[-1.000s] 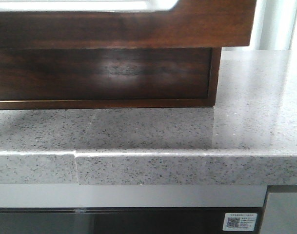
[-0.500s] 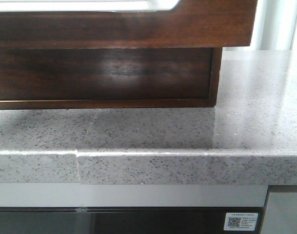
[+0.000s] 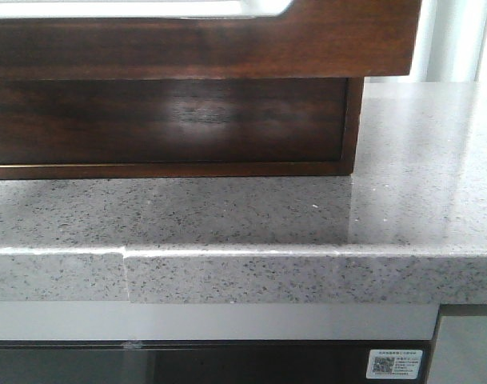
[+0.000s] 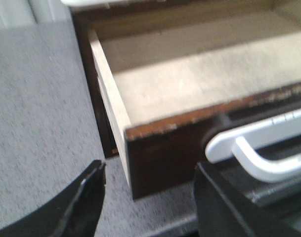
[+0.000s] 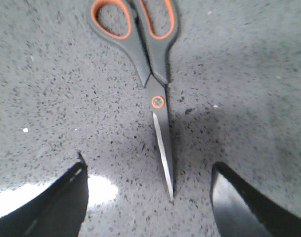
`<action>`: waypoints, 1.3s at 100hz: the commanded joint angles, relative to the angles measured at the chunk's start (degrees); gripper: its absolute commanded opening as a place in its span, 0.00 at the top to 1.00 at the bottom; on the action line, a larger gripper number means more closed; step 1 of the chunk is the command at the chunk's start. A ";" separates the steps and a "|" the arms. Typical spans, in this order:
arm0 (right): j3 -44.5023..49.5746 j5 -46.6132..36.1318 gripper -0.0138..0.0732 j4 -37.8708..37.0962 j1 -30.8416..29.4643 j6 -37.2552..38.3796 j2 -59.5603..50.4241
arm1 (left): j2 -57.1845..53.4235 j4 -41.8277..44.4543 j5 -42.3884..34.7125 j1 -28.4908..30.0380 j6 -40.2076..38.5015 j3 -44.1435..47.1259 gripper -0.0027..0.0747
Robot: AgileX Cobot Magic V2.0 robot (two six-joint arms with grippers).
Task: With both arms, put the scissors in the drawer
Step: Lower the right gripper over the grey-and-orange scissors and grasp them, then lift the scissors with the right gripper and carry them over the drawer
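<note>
- Since the earlier front views nothing has shifted; the drawer (image 3: pixel 203 40) front looks the same.
- Right gripper (image 5: pixel 148 197) spread wide, empty; the closed scissors (image 5: pixel 157 98) lie on the countertop (image 5: pixel 249 89) between its fingers, blade tip nearest.
- Left gripper (image 4: pixel 150 197) open, holding nothing; the pulled-out drawer's corner sits just beyond, its white handle (image 4: pixel 259 148) probably beside one finger.

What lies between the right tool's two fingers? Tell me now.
The scissors' closed blade tip, lying flat on the speckled countertop. The right tool is open around it, touching nothing, as the right wrist view shows.
</note>
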 commanded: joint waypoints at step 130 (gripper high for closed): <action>-23.50 13.58 0.45 -0.56 -0.43 -8.91 25.76 | 0.37 -0.85 -8.30 -0.48 -0.67 -1.40 0.48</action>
